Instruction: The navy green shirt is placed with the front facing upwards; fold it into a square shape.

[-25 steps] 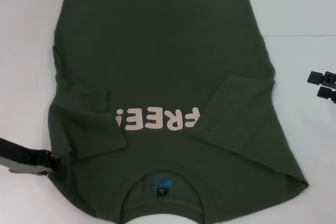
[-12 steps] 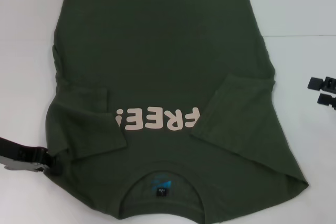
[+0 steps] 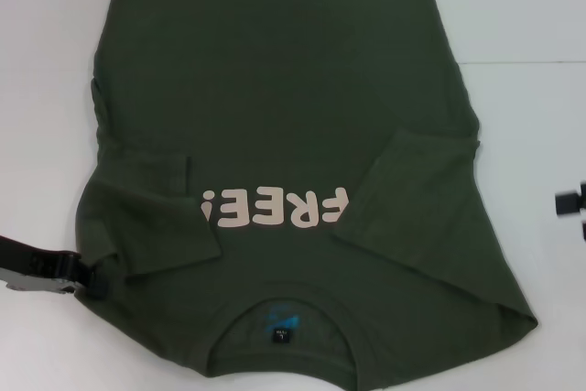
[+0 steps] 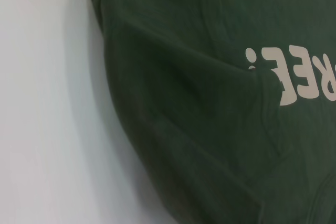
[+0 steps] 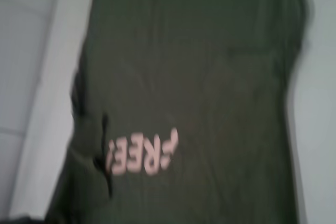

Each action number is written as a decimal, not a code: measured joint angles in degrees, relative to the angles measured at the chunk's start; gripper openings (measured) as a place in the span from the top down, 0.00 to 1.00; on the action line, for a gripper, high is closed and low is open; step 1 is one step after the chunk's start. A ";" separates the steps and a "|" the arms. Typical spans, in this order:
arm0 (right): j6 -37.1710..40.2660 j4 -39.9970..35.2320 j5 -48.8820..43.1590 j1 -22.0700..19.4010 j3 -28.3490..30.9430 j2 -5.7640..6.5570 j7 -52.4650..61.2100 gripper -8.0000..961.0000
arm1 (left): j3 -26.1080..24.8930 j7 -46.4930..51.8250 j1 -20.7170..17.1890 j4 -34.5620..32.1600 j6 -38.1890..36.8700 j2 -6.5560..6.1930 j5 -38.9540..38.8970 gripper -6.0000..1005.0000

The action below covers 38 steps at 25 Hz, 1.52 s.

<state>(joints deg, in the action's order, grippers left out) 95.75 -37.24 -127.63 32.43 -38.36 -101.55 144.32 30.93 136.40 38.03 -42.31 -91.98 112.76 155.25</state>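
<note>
The navy green shirt [image 3: 284, 107] lies flat on the white table, front up, with its collar and neck label [image 3: 282, 334] nearest me. The pink "FREE!" lettering [image 3: 275, 208] reads upside down. Both sleeves are folded in over the chest, the left sleeve [image 3: 151, 212] and the right sleeve [image 3: 407, 194]. My left gripper [image 3: 92, 279] sits low at the shirt's left shoulder edge, touching the cloth. My right gripper [image 3: 577, 212] is off the shirt at the frame's right edge, fingers apart and holding nothing. The wrist views show the shirt [image 4: 210, 103] [image 5: 194, 77] and its lettering.
Bare white table [image 3: 531, 34] surrounds the shirt on the left, right and far sides. A faint seam line [image 3: 522, 63] crosses the table at the right. No other objects are in view.
My right gripper has drawn back to the right and nearer to me, now almost out of frame. My left gripper has shifted slightly leftward at the shirt's edge. The shirt lies as before, except that its left shoulder edge has been pulled slightly left.
</note>
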 joint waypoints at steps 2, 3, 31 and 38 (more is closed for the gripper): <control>2.94 -2.09 -5.93 1.62 0.86 0.08 2.01 0.04 | 0.04 -0.13 -0.17 -0.35 -0.31 0.03 -0.40 0.93; 4.03 -2.79 -8.33 2.24 1.38 0.08 2.51 0.04 | 0.06 -0.15 -0.20 -0.38 -0.38 0.05 -0.55 0.93; -0.54 3.76 -20.41 7.98 0.01 -4.62 0.10 0.05 | -0.01 -0.60 -0.75 -0.40 0.01 0.53 -2.15 0.93; -1.81 4.56 -20.46 8.17 -0.32 -5.80 -0.53 0.05 | 0.01 -0.64 -0.72 -0.40 0.15 0.53 -2.15 0.93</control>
<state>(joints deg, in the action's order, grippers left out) 93.94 -32.68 -148.09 40.60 -38.68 -107.35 143.79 30.94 135.76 37.32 -42.71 -91.84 113.29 153.10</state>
